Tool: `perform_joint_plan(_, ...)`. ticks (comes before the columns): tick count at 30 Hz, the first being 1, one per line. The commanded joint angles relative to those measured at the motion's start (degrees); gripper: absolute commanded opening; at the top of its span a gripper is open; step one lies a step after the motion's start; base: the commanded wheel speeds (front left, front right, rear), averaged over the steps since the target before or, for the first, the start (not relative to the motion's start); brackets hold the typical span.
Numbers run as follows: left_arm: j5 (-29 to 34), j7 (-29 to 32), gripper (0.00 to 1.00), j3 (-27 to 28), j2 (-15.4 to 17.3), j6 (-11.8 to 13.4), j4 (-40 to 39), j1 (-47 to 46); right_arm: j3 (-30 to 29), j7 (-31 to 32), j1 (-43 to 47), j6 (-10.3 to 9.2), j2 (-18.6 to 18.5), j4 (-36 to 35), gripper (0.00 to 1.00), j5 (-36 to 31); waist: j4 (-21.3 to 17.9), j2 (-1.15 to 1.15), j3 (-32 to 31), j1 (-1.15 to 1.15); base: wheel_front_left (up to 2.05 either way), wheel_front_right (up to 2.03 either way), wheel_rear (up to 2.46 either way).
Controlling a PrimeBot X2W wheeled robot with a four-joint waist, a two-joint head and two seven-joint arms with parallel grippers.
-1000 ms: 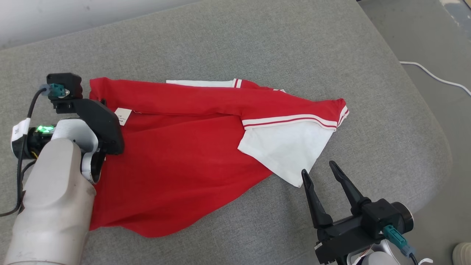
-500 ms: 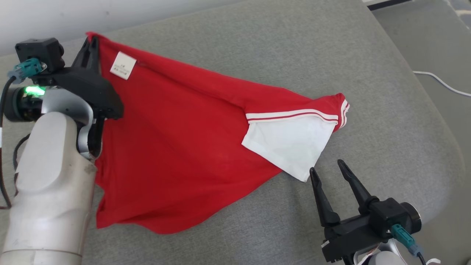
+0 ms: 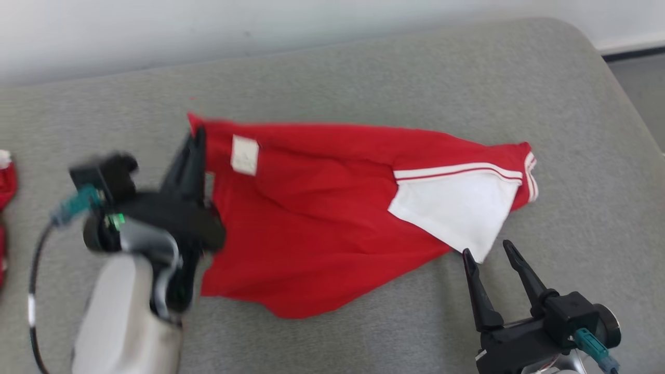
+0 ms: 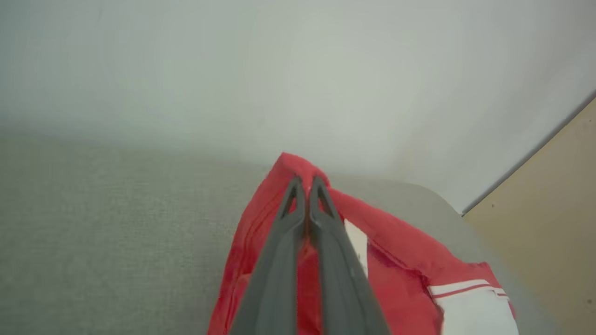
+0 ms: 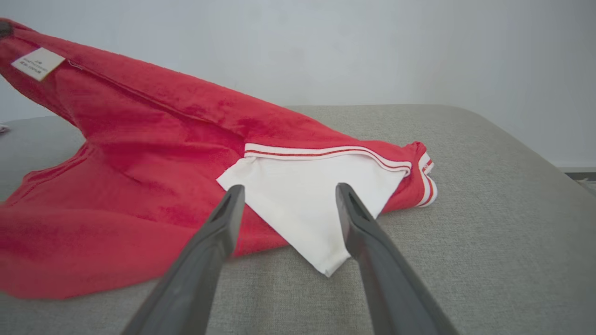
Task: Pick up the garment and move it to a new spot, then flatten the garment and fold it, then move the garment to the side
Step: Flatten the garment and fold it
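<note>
The garment (image 3: 311, 208) is a red shirt with a white sleeve (image 3: 457, 205) and red-and-white striped trim, spread over the grey cushion. My left gripper (image 3: 197, 137) is shut on its red corner beside the white label (image 3: 244, 155) and holds that corner up off the surface. The left wrist view has the left gripper (image 4: 305, 179) pinching red cloth (image 4: 396, 260). My right gripper (image 3: 486, 248) stands open just in front of the sleeve's lower point. In the right wrist view the right gripper (image 5: 288, 188) is spread apart, with the garment (image 5: 139, 139) beyond it.
The grey cushioned surface (image 3: 363, 78) runs back to a pale wall (image 3: 208, 26); its rounded right edge drops to the floor (image 3: 641, 78). Another red-and-white piece of cloth (image 3: 5, 176) lies at the far left edge.
My left gripper has lifted the garment's label corner off the cushion, pulling the folded top open. The head camera has shifted. The right gripper stays open by the white sleeve.
</note>
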Motion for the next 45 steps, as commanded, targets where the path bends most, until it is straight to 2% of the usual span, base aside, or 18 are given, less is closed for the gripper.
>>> perform_joint_plan(1,-0.8,1.1,0.00,-0.5,-0.3,0.3,-3.3,4.2,-0.5,0.3,0.9,-0.15,-0.2,-0.4,1.00,-0.3,4.0,0.00,-3.3,0.00,0.00,0.00,0.00)
perform_joint_plan(7,-3.6,5.7,0.00,-1.9,-0.8,3.5,-18.2,21.0,-1.2,1.7,2.4,-0.15,0.1,-1.3,1.00,-0.4,6.0,0.00,-5.7,0.00,0.00,0.00,0.00)
perform_joint_plan(13,-6.0,8.4,0.00,-3.1,-1.2,7.7,-26.7,33.6,-1.8,2.3,3.6,-0.15,-0.6,-1.3,1.00,0.4,6.8,0.00,-7.7,0.00,0.00,0.00,0.00)
perform_joint_plan(20,-7.4,9.0,0.00,-5.2,-1.3,11.0,-28.1,43.9,-2.2,2.3,4.7,-0.15,-0.7,-1.2,1.00,0.7,6.7,0.00,-9.9,0.00,0.00,0.00,0.00)
perform_joint_plan(25,-6.6,9.1,0.00,-6.5,-0.5,11.3,-24.3,46.9,-2.4,2.4,5.3,-0.14,-0.7,-1.2,1.00,0.7,6.7,0.00,-11.0,0.00,0.00,0.00,0.00)
perform_joint_plan(26,-6.1,8.9,0.18,-6.8,-0.1,11.1,-23.1,46.9,-2.5,2.3,5.4,-0.14,-0.6,-1.2,1.00,0.8,6.8,0.00,-11.1,0.00,0.00,0.00,0.00)
perform_joint_plan(27,-5.7,8.7,1.00,-7.0,0.0,11.1,-21.5,46.7,-2.5,2.3,5.4,-0.14,-0.5,-1.1,1.00,0.8,6.8,0.00,-11.3,0.00,0.00,0.00,0.00)
perform_joint_plan(32,-5.6,8.0,1.00,-7.5,0.3,10.4,-16.7,44.6,-2.2,2.2,5.1,-0.15,-0.1,-1.1,1.00,0.8,6.5,0.00,-11.8,0.00,0.00,0.00,0.00)
perform_joint_plan(39,-6.4,8.1,1.00,-5.7,1.5,10.6,-17.1,41.8,-2.7,2.0,5.3,-0.14,0.3,-1.0,1.00,0.8,6.3,0.00,-12.1,0.00,0.00,0.00,0.00)
perform_joint_plan(45,-4.2,10.3,1.00,-6.2,3.7,10.2,-15.4,33.3,-2.4,1.6,4.9,-0.15,0.7,-1.1,1.00,1.1,5.3,0.00,-11.2,0.00,0.00,0.00,0.00)
